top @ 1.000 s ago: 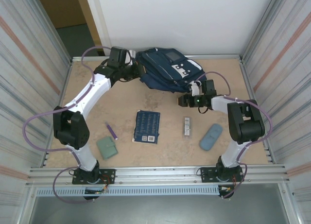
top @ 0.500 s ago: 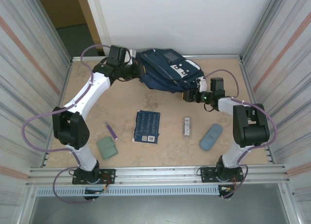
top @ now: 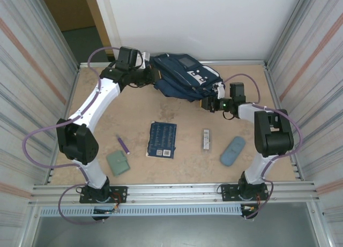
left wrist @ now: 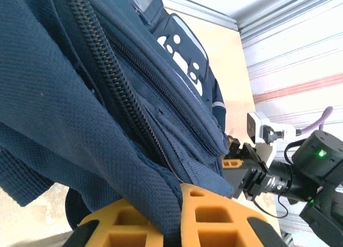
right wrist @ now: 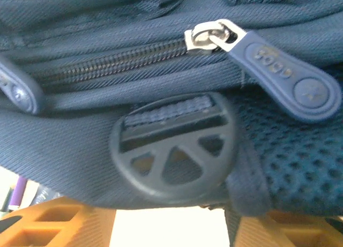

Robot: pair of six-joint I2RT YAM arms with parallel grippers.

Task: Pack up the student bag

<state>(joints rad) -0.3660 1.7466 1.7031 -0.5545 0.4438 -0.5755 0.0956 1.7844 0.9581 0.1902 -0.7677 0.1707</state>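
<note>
Nearest the arm bases, five loose items are counted on the desk (top: 134,113): one green wallet (top: 117,162), one grey-blue pouch (top: 232,151), one purple pen (top: 124,144), one dark-blue book (top: 162,140) and one small silver oblong (top: 206,139), whose kind cannot be made out at this size. All five lie apart from one another and well apart from both grippers.

Beyond them, one student bag (top: 185,78) is found at the far edge of the desk, close to the back wall, with its white-patched face turned upward. Two grippers are counted, one at each end of the bag.

The right gripper (top: 209,104) is placed at the bag's near right corner. In the right wrist view its fingers (right wrist: 53,223) are seen set apart, with pale desk visible in the gap. One round plastic buckle (right wrist: 174,150) and one zip slider (right wrist: 206,35) with a blue pull tab (right wrist: 289,81) lie just above them. Nothing is seen clamped, and contact with the fabric cannot be confirmed.

The left gripper (top: 153,75) is placed at the bag's left end. In the left wrist view its jaws are closed on a fold of the navy fabric, which is pinched between the orange fingers (left wrist: 214,220).
</note>
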